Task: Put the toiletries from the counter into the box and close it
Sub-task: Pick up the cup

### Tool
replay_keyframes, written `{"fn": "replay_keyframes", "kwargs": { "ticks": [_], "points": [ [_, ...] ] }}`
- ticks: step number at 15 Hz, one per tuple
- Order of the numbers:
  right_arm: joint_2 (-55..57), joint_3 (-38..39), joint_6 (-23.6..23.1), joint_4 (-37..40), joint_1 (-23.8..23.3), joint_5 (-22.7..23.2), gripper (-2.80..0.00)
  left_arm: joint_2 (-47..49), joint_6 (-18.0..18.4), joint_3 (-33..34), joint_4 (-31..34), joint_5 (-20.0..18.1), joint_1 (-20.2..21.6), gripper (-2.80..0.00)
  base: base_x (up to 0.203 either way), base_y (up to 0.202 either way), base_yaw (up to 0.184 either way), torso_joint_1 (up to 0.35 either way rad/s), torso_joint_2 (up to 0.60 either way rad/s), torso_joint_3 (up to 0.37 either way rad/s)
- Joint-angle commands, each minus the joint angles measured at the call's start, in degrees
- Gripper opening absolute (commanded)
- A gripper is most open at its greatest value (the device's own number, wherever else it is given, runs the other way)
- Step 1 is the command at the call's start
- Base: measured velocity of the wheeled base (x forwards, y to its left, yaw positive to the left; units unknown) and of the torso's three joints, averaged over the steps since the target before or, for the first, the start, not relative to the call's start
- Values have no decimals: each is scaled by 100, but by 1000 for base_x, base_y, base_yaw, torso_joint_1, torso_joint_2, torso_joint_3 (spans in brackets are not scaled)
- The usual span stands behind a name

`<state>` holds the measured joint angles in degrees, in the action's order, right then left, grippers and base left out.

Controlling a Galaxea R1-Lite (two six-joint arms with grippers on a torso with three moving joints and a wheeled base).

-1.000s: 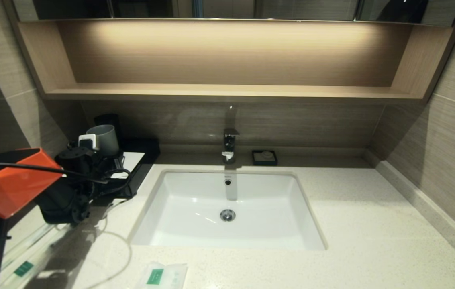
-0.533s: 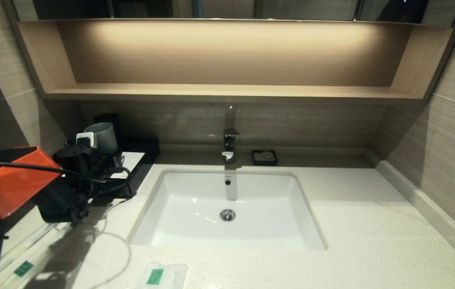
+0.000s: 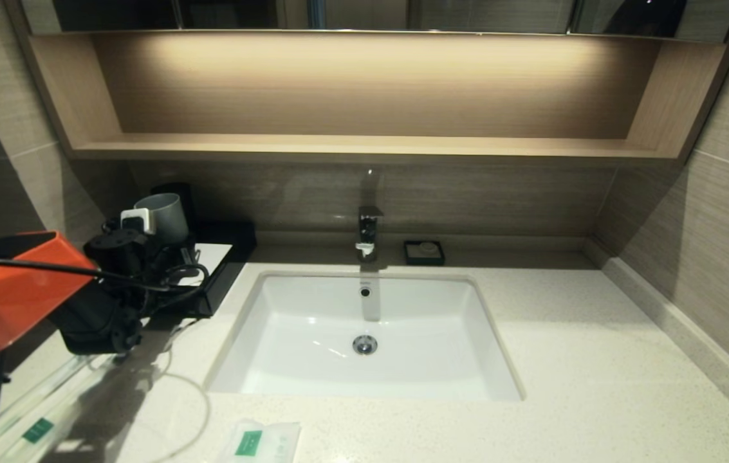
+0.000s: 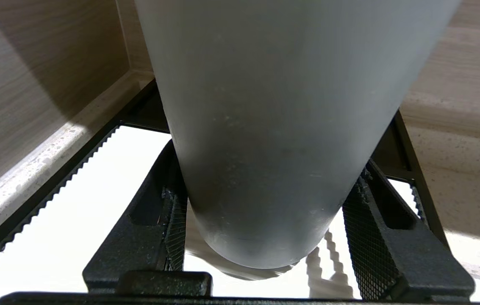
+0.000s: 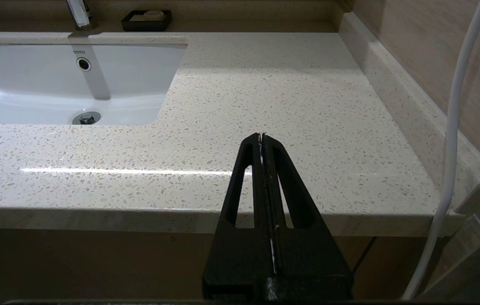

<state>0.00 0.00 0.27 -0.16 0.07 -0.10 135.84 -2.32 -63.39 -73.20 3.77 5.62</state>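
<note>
1. Head view: left claw (image 3: 168, 247) over low black box with white top panel (image 3: 217, 254), closed around grey cup (image 3: 165, 218); flat white sachet with green label (image 3: 260, 442) and clear-wrapped toothbrushes (image 3: 36, 411) lying loose on cream speckled tabletop (image 3: 596, 360).
2. Left wrist view: pads (image 4: 176, 228) pressing cup's base, lifted just off panel.
3. Right wrist view: right claw (image 5: 262, 137) fully closed, empty, parked before tabletop edge.
4. Probably light, slippery wrappers; best pinched mid-length.

Head view high over the sink (image 3: 364, 334); right wrist view low, near counter (image 5: 265, 97) edge, same sink.
</note>
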Motion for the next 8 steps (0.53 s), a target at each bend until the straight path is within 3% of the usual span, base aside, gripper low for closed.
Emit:
{"fn": "replay_keyframes", "kwargs": {
  "ticks": [1, 8],
  "points": [
    [0, 9, 0, -8, 1, 1, -280, -64, 2, 20, -59, 16, -26, -280, 0, 0, 0, 0, 0, 0],
    [0, 8, 0, -6, 1, 1, -280, -400, -6, 5, 599, 28, -129, -280, 0, 0, 0, 0, 0, 0]
  ]
}}
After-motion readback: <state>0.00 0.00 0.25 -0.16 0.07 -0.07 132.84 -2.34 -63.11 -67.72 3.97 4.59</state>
